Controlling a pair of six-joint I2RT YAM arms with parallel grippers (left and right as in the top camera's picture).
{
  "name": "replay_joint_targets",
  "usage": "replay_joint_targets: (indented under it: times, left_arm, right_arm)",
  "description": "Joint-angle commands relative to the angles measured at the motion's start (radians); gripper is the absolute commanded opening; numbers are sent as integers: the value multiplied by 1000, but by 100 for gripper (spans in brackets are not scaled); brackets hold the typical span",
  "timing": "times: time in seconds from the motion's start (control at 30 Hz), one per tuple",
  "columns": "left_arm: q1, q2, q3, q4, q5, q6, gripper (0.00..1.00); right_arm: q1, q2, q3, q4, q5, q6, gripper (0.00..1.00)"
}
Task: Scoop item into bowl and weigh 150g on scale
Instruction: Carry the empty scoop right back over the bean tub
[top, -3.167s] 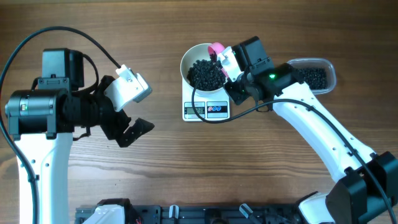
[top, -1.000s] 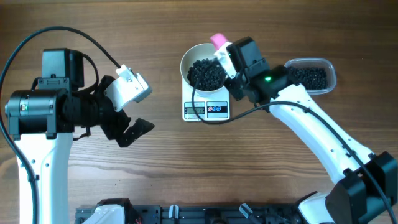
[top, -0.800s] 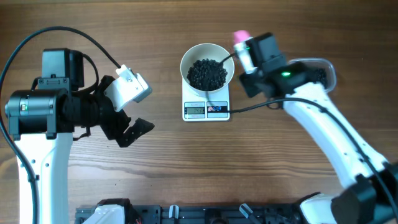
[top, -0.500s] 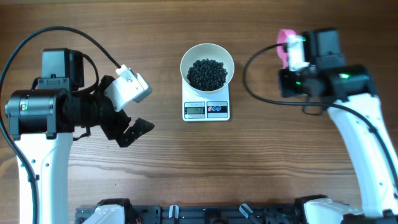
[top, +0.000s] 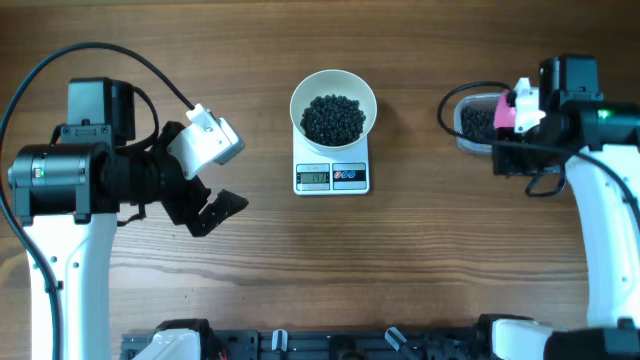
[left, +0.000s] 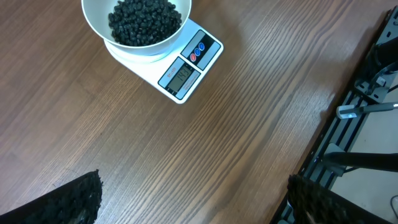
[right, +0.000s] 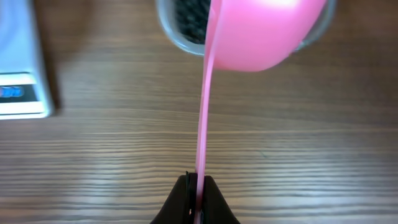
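Scale (top: 332, 176) at table (top: 400, 280) centre, display and three buttons facing the near edge. Bowl (top: 334, 78) sits on the scale and covers the platform; its rim overhangs the scale's left and right edges slightly. Beads (top: 333, 118) heaped in the bowl, below the rim, none on the wood around the scale.

Right gripper (right: 197, 186) well right of the scale, clenched on the thin handle of the pink scoop (right: 261, 31). The scoop cup is over the clear tub (top: 470, 120), overlapping the tub edge nearer the gripper. Cannot tell whether the cup touches the tub or carries anything. The tub holds more beads and stands well apart from the scale, with bare wood between.

Left gripper (top: 240, 175) left of the scale, released, fingers (left: 74, 199) spread wide and holding nothing, above bare wood. Clear strip between it and the scale's left edge.

Wide open wood in front of the scale up to the black rail (top: 300, 345) at the table's near edge.
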Motion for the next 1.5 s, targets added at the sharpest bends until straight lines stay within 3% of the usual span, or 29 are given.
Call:
replay_joint_targets:
  times: [0.0, 0.57, 0.83, 1.27, 1.47]
  left_arm:
    - [5, -10, 14, -1, 8, 10, 99]
    - [5, -10, 14, -1, 8, 10, 100]
    - [5, -10, 14, -1, 8, 10, 100]
    - [5, -10, 14, -1, 8, 10, 100]
    - [5, -10, 14, -1, 8, 10, 100]
  right_arm:
    - [-17, 64, 22, 2, 50, -118, 4]
    - [-16, 304, 22, 206, 163, -277, 4]
    - [-16, 397, 22, 203, 173, -326, 4]
    - [-16, 399, 127, 134, 47, -392, 4]
    - [-17, 399, 195, 79, 116, -395, 4]
